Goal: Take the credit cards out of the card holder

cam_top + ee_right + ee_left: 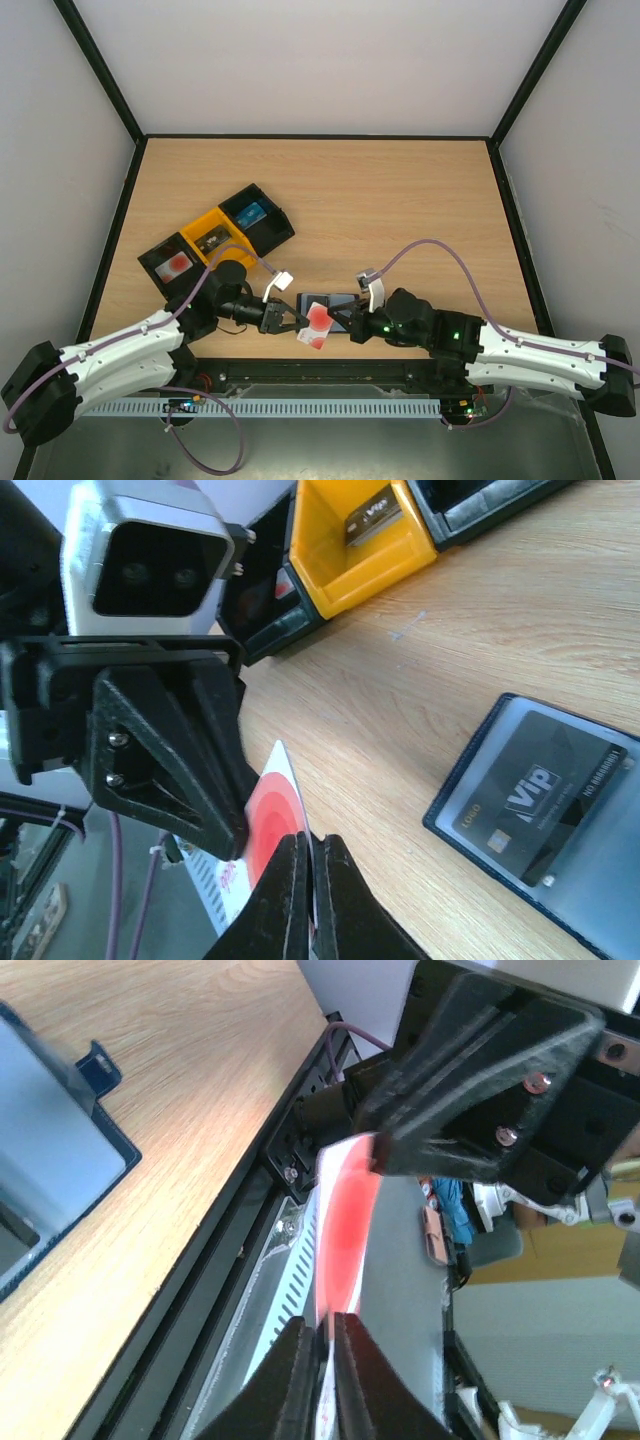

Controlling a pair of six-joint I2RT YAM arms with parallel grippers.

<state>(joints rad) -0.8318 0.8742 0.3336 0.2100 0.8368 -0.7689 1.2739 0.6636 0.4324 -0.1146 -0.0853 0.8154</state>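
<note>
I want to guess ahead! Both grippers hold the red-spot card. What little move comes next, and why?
Probably one of them, maybe the left gripper, should open. It and the right gripper both pinch the same white card, so neither can carry it away until one lets go.

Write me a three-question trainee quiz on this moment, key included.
1. True or false: the white card with a red round mark lies flat inside the open grey-blue bifold card holder with black edges.
2. The left claw and the right claw are: A) both open, B) both shut on that white card, C) one shut, one open.
3. Fill in: the dark card sitting in the holder is printed with the letters ___.
Key: 1 false, it is held up off the holder; 2 B; 3 VIP.
</note>
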